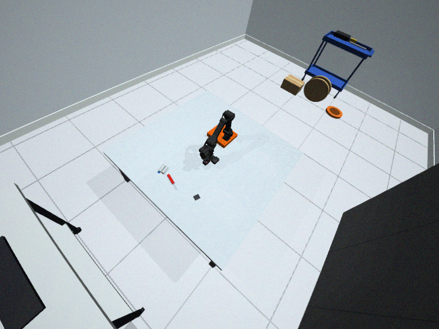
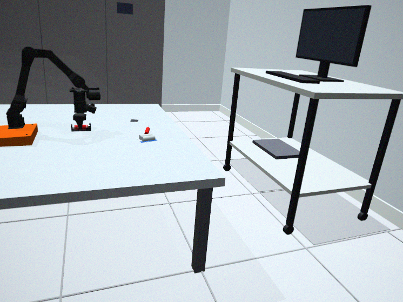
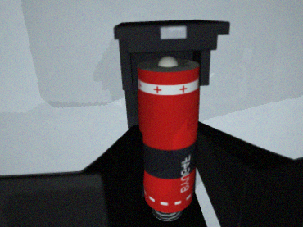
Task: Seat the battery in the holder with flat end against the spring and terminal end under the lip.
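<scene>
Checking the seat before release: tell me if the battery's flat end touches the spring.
Touching. In the wrist view, the battery flat end sits directly on the spring coils, no gap.

Plain grey walls [image 1: 109, 32] meet at a corner, with a pale skirting strip along their foot. The floor of large white square tiles [image 1: 256, 270] has thin dark grout lines. A dark grey panelled cabinet wall [image 2: 84, 39] stands behind the broad white table top with a dark square leg [image 2: 201, 227].

Well apart from the fingers, a white two-shelf trolley on black legs and castors [image 2: 302, 167] carries a black flat monitor [image 2: 331, 34] and black keyboard [image 2: 290, 76]. In the far corner stands a blue metal shelf cart [image 1: 339, 63], with a brown cardboard box [image 1: 292, 83], round wooden discs [image 1: 317, 88] and an orange ring [image 1: 333, 112] beside it.
</scene>
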